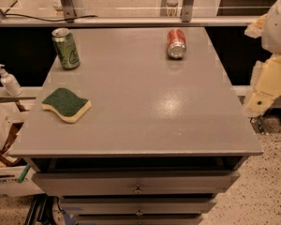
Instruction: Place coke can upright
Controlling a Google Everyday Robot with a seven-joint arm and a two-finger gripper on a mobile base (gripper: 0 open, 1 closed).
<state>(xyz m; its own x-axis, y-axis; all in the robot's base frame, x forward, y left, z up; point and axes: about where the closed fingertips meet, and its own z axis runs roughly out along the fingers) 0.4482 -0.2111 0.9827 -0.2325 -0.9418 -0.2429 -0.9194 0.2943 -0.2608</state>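
Arm (277,29) cut off by top and right edges; gripper (258,97) hangs beyond the right side of the table (145,121), its outline hard to make out. Coke can (176,43) on its side, far right of tabletop: white markings too small to read. Green can (66,48): label illegible. Drawers (131,184) cut by bottom edge. White box (7,184) at lower left cut by left edge, partly hidden under the tabletop, print unreadable

My arm (277,29) sits at 3 o'clock; its gripper (258,100) hangs below, angled toward 7 o'clock.
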